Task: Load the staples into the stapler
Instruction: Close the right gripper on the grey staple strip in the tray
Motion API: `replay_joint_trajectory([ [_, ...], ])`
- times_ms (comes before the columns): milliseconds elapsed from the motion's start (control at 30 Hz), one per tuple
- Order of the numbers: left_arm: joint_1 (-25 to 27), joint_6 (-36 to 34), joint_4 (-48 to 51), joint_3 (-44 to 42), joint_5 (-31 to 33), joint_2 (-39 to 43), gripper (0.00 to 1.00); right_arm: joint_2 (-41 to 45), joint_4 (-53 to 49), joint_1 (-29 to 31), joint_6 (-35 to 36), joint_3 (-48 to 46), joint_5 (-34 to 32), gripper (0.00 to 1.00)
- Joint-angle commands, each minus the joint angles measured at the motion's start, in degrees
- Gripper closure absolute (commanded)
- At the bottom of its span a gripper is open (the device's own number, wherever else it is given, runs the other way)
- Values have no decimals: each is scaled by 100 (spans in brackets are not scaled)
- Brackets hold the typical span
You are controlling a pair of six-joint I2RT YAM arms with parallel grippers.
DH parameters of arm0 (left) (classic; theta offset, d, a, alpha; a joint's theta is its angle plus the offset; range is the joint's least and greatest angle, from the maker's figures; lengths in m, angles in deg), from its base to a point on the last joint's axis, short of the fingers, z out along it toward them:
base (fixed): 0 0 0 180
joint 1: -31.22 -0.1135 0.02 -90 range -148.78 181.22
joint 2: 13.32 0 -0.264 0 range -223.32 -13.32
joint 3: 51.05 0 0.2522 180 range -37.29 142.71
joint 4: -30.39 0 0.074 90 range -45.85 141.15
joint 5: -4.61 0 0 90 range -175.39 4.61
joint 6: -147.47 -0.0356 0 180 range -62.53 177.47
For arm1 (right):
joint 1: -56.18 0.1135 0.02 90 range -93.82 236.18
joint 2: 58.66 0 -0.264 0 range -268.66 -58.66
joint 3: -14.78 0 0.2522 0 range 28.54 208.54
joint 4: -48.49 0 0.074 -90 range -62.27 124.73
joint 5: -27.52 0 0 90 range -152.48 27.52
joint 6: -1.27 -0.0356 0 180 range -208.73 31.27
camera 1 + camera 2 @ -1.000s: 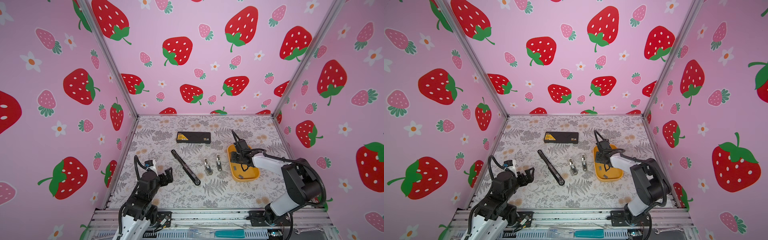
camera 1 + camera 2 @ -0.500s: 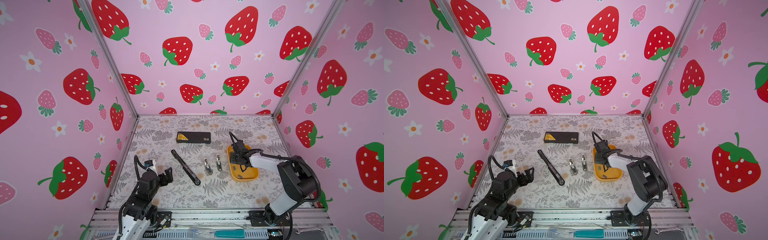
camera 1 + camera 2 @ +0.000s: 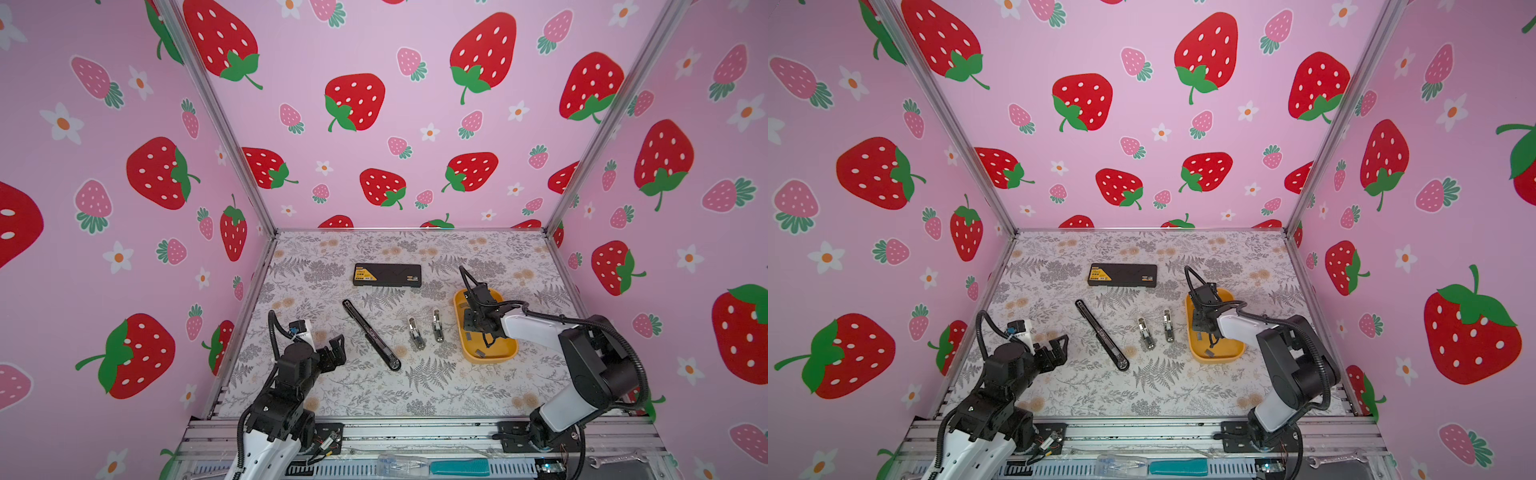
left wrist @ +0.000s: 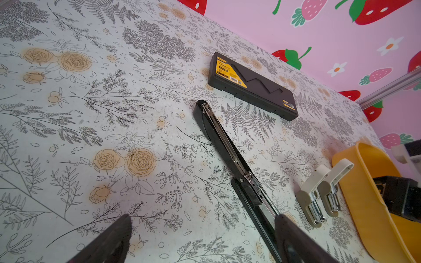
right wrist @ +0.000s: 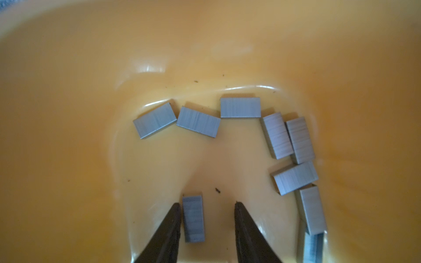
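Grey staples (image 5: pixel 240 107) lie in the right-hand tray (image 5: pixel 68 113); the right gripper (image 5: pixel 206 203), jaws apart, straddles one strip (image 5: pixel 193 218) for pickup, needing a squeeze then lift; the left gripper (image 4: pixel 202 216) gapes idle.

It was a robot lab cell; strawberry-print walls (image 3: pixel 374 124) on aluminium posts (image 3: pixel 216 116) boxed in the floral tabletop (image 3: pixel 457 395); along that tabletop's near edge ran a slotted rail (image 3: pixel 415 434) bearing two arm bases (image 3: pixel 536 434).

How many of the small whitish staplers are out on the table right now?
2. One small stapler lies nearer the long black stapler. The other small stapler lies beside it, nearer the yellow tray. None appears hidden.
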Motion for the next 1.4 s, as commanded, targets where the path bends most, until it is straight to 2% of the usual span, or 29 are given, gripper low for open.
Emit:
replay_joint_trajectory([
  [0, -20, -25, 36, -43, 109, 60, 1, -211, -179, 23, 12, 60, 158, 64],
  [400, -24, -17, 28, -45, 118, 55, 1, -349, -147, 32, 23, 71, 274, 78],
  [700, -19, -19, 38, -47, 107, 63, 1, -477, -139, 40, 14, 62, 258, 80],
  [1033, -23, -17, 37, -44, 105, 64, 1, -479, -150, 45, 20, 36, 265, 86],
  [1367, -21, -33, 13, -41, 4, 55, 1, 167, -172, 74, 109, 55, 283, 87],
])
